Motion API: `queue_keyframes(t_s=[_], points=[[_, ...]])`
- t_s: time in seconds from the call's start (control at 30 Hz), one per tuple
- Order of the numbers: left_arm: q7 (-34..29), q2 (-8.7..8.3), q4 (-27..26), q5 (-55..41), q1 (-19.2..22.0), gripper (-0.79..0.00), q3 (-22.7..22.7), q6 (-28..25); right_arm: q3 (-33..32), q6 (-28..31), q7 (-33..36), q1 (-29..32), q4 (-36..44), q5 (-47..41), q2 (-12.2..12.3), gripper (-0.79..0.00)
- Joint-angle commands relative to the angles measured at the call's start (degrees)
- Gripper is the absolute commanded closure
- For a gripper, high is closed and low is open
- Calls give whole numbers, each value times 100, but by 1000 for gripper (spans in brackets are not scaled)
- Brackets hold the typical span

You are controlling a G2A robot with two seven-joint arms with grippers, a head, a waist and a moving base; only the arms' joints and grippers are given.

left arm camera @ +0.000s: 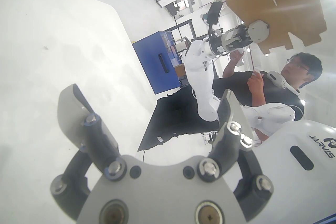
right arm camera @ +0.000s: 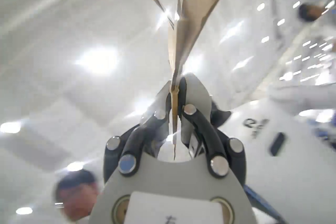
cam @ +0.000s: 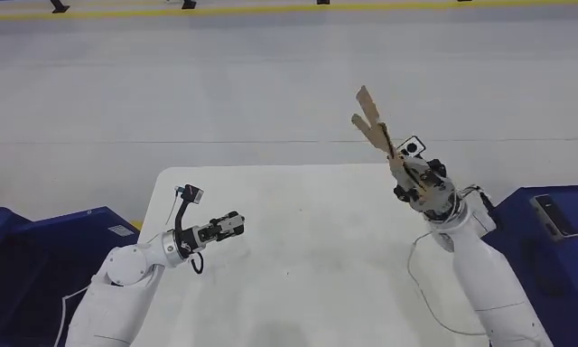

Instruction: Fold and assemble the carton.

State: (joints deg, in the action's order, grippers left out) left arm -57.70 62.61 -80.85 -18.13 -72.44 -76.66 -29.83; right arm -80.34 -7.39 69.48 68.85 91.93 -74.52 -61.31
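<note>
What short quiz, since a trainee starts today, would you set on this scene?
1. True or false: the carton lies flat on the table.
2. Fill in: the left gripper is ___ (open or shut).
3. Which gripper holds the carton? A) left B) right C) neither

Key:
1. False; it is held up off the table.
2. Open.
3. B; the right gripper is shut on it.

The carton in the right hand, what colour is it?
The carton is plain brown, clearest in the left wrist view.
</note>
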Motion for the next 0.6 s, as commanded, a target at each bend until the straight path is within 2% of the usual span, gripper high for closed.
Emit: queue_keyframes(t_s=[0.0,0.2,0.27,0.57], points=[[0,0,0,0,0,-785,0,0,-233,705,40,71,114,851,32,0],[0,0,0,0,0,-785,0,0,-640,1777,63,307,466,2231,97,0],[0,0,0,0,0,-785,0,0,-510,1786,24,350,521,2529,94,0],[0,0,0,0,0,-785,0,0,-330,1714,32,311,484,2508,74,0]])
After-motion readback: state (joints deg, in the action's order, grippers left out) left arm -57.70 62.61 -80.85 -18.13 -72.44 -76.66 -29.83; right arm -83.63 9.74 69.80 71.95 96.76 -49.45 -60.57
